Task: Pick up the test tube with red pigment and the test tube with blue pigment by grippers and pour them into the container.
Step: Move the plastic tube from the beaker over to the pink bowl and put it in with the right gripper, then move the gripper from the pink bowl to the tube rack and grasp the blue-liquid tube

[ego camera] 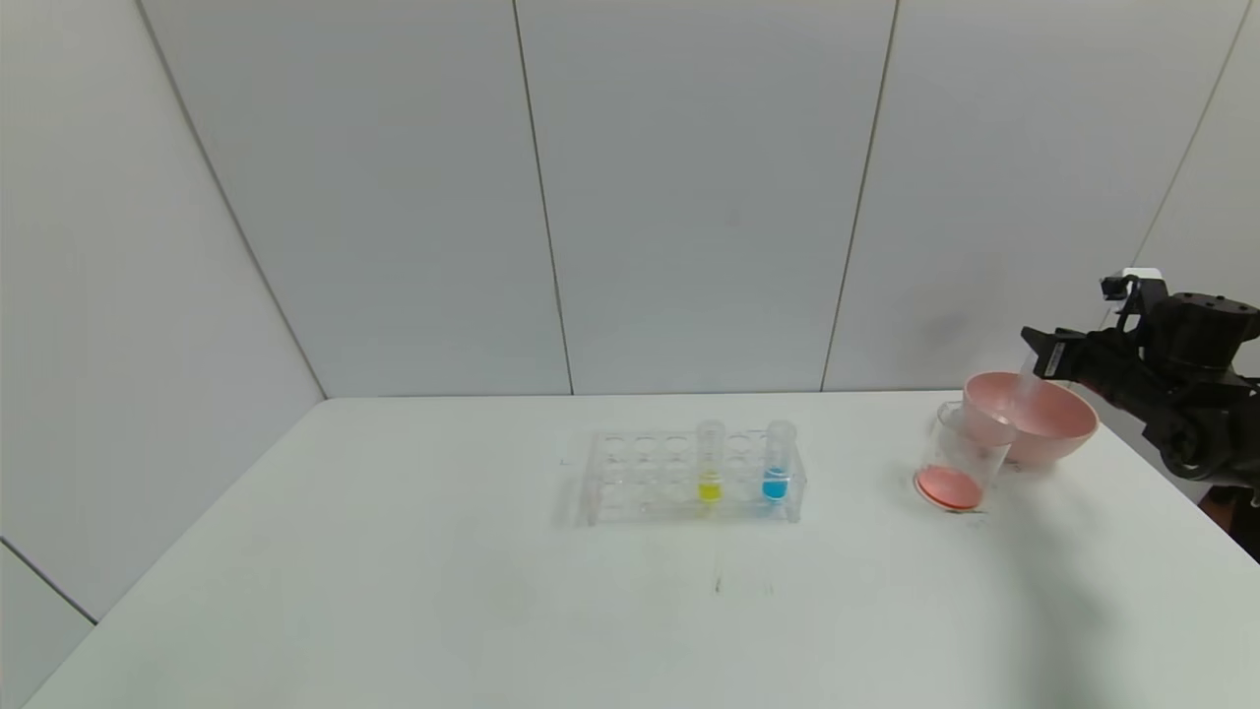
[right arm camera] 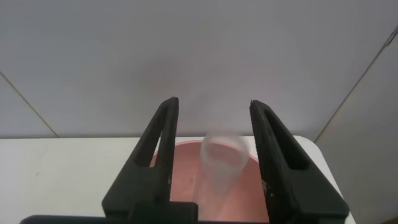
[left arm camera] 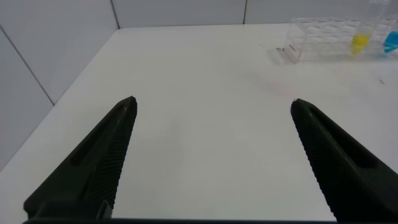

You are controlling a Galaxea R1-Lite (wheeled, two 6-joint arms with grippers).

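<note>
The test tube with blue pigment [ego camera: 777, 463] stands in the clear rack [ego camera: 630, 480] at mid-table, next to a yellow-liquid tube [ego camera: 710, 463]. The container [ego camera: 960, 463], a clear beaker, stands at the right with orange-red liquid in its bottom. My right gripper [ego camera: 1036, 356] hovers over the pink bowl [ego camera: 1068, 425]. In the right wrist view its fingers [right arm camera: 213, 101] are spread, and a clear tube [right arm camera: 222, 163] with no liquid showing sits loose and blurred between them, above the bowl. That tube shows faintly in the head view [ego camera: 1024, 389]. My left gripper [left arm camera: 212, 102] is open and empty over bare table.
The pink bowl stands just behind and right of the beaker, near the table's right edge. The rack [left arm camera: 323, 38] also shows far off in the left wrist view. White wall panels close the back and left of the table.
</note>
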